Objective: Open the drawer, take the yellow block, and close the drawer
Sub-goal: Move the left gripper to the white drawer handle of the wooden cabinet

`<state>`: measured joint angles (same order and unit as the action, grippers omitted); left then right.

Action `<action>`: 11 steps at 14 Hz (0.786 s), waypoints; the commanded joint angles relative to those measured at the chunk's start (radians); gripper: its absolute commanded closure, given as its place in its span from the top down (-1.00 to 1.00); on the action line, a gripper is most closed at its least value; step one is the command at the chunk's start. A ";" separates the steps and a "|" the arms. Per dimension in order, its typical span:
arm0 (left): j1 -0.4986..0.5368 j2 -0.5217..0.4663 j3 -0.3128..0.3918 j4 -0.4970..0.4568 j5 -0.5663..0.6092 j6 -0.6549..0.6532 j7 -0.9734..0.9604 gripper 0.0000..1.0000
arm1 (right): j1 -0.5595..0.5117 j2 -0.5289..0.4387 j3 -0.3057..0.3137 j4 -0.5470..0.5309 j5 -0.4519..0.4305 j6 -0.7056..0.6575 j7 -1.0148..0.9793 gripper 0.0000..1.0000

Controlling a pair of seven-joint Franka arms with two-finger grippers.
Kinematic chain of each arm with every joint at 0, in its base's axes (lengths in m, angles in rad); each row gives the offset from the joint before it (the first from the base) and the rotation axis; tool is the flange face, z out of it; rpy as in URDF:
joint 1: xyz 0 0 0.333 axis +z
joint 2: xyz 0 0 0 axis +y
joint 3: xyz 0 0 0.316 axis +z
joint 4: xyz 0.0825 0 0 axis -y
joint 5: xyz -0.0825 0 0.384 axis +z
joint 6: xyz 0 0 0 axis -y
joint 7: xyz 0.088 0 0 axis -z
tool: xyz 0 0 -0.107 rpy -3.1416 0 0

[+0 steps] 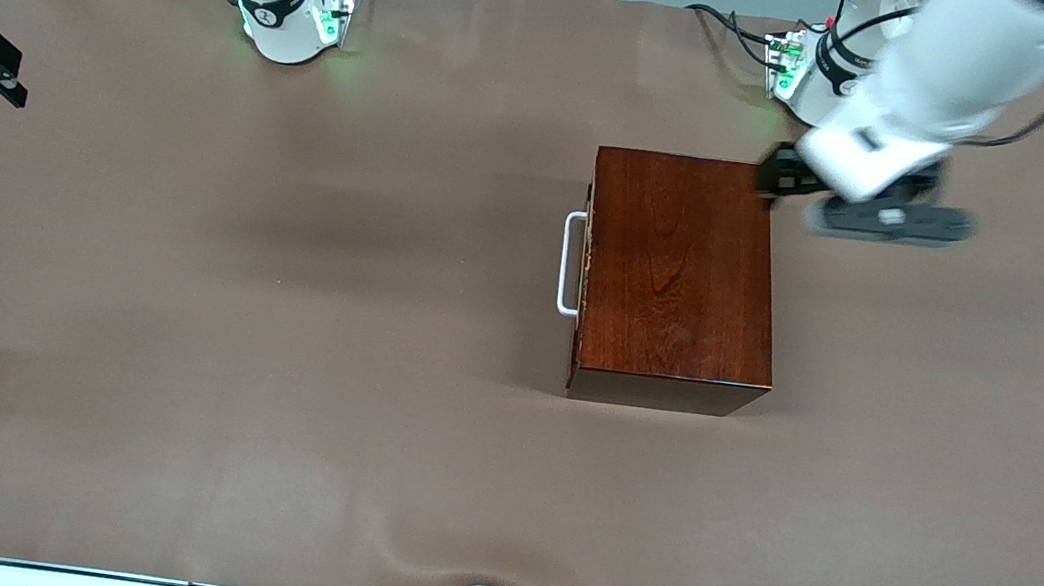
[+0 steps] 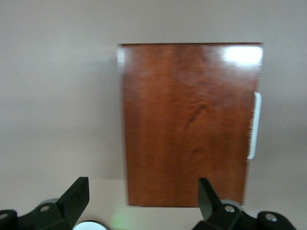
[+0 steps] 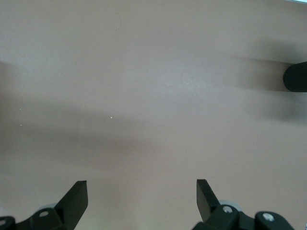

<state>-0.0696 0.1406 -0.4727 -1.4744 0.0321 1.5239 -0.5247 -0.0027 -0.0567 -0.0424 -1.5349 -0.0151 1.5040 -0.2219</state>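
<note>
Middle of the front frame, shifted toward the left arm's end: glossy reddish-brown wooden box (image 1: 681, 274), flat on the brown-covered bench (image 1: 279, 301). Drawer (image 1: 584, 266) pushed fully in, only its thin pale edge visible along the box side facing the right arm's end. White U-shaped handle (image 1: 571, 264) sticking out from that side at mid-height of the frame, touched by nothing.

Upper part of the front frame, reaching down from the base at the left arm's end: left gripper (image 1: 777, 177), up in the air over the box corner farthest from the front camera. Fingers (image 2: 76, 196) spread wide and empty, clear of the wood. In the left wrist view, the whole box top reaching well past the right-hand dark tip, with a bright glare patch on one corner and the handle as a white strip along one edge.

Right gripper (image 3: 141, 196) waiting over bare brown bench, well apart from the box. Fingers (image 3: 74, 199) likewise wide apart, holding nothing. At the edge of the right wrist view, a dark rounded object (image 3: 296, 76) with a soft shadow beside it, too cut off to identify.
</note>
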 commanded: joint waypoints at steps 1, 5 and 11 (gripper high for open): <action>-0.149 0.193 -0.003 0.187 0.108 -0.021 -0.099 1.00 | -0.003 -0.015 0.001 -0.008 0.009 0.002 0.015 1.00; -0.384 0.368 0.089 0.285 0.192 0.050 -0.247 1.00 | -0.003 -0.015 0.001 -0.008 0.012 0.002 0.015 1.00; -0.766 0.549 0.426 0.396 0.184 0.125 -0.374 1.00 | -0.005 -0.015 0.001 -0.008 0.012 0.002 0.015 1.00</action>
<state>-0.7668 0.6109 -0.1064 -1.1803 0.1969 1.6551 -0.8644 -0.0028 -0.0567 -0.0430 -1.5352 -0.0148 1.5040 -0.2218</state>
